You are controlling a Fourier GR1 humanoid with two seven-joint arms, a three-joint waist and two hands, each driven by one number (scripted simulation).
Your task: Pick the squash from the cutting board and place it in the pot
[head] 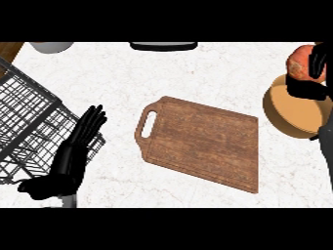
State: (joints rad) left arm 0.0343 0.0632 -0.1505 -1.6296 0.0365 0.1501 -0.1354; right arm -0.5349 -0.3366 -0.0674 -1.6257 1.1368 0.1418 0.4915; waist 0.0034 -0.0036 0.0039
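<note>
We see a big white marble desk [197,73] with lots of bare room in the middle and at the top. At the left edge stands a dark wire rack [17,122] that takes up that whole side. A brown wooden cutting board with a handle hole [205,144] lies tilted in the middle, with nothing on it and open desk around most of it. At the right edge sits a round tan pot [295,117], very close to the board. Our right hand [317,66] is up near the right edge, over the pot's far rim, with its fingers curled round the orange bumpy squash [299,66]. Our left hand [82,141] rests just beside the rack, fingers straight and pointing up, holding nothing. Two small things peek in at the top edge: a grey round bowl [51,46] and a dark round rim [164,46].
</note>
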